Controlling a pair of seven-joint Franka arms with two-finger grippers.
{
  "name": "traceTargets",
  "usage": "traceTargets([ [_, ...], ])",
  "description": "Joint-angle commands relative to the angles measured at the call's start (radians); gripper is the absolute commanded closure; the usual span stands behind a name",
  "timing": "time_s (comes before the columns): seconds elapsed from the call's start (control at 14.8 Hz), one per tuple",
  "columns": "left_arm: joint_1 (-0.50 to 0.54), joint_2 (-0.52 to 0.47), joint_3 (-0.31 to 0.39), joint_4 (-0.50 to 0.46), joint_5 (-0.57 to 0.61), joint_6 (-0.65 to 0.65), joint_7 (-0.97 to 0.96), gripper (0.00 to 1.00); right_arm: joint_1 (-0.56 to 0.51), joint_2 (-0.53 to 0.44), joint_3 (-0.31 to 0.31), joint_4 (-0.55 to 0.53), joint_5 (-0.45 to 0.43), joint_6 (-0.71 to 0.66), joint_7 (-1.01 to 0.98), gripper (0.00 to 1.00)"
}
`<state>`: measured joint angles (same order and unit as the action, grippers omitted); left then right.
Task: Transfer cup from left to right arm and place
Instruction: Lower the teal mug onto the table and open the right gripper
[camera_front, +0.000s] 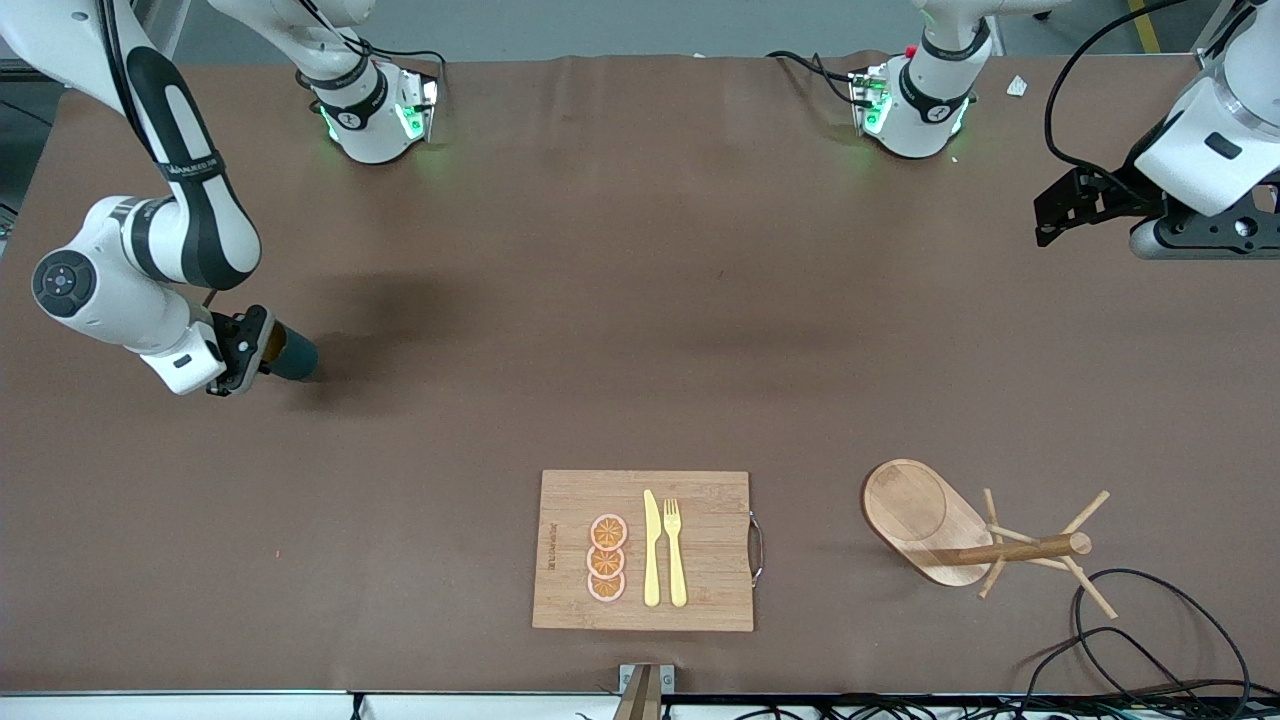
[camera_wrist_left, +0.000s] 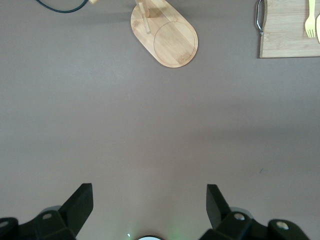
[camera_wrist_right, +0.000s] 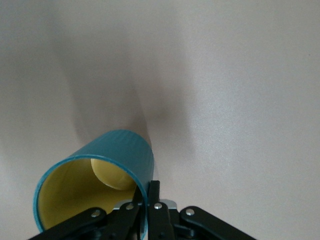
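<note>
Over at the right arm's end of the brown table (camera_front: 640, 330), well away from the rectangular bamboo cutting board (camera_front: 700, 590) and farther from the front camera than it, the right gripper (camera_front: 255, 350) was pinching the small dark teal ribbed cup (camera_front: 292, 356). Its fingers were clamped on the cup's rim, one inside and one outside from what the right wrist view showed (camera_wrist_right: 145, 202). The cup was about upright, mouth up toward the gripper, so you could look straight into the yellowish-tan inside (camera_wrist_right: 82, 192). The outer wall had fine ribbing and a thin teal rim edge. Couldn't make out the handle. I couldn't tell whether the cup was touching the table or just above it; its shadow sat right beside it.

The left gripper (camera_front: 1065, 205) waited up in the air over bare table at the left arm's end, again far from the board, with its two black fingers (camera_wrist_left: 80, 205) spread wide and nothing between them.

On the board itself lay three round orange slices (camera_front: 607, 558) in a row, with a yellow plastic knife (camera_front: 651, 550) and yellow plastic fork (camera_front: 675, 550) beside them. Next to the board, toward the left arm's end, stood a wooden peg rack on an oval base (camera_front: 925, 520).
</note>
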<state>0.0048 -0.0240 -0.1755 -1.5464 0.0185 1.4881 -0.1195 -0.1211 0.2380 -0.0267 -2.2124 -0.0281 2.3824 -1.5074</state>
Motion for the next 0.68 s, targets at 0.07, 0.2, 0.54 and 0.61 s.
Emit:
traceTargets([
  [0.07,0.006,-0.027,0.001,-0.017,-0.018,-0.011,0.011,0.0,0.009,-0.04,0.004,-0.064,-0.026,0.058,-0.013,1.0],
  [0.2,0.006,-0.027,0.001,-0.017,-0.018,-0.011,0.011,0.0,0.015,-0.039,0.004,-0.064,-0.026,0.063,-0.013,1.0],
  [0.54,0.006,-0.028,-0.002,-0.017,-0.018,-0.017,0.006,0.0,0.021,-0.039,0.005,-0.066,-0.026,0.063,-0.013,0.93],
  [0.61,0.006,-0.028,-0.002,-0.017,-0.018,-0.017,0.006,0.0,0.021,-0.039,0.005,-0.066,-0.026,0.061,-0.013,0.83],
])
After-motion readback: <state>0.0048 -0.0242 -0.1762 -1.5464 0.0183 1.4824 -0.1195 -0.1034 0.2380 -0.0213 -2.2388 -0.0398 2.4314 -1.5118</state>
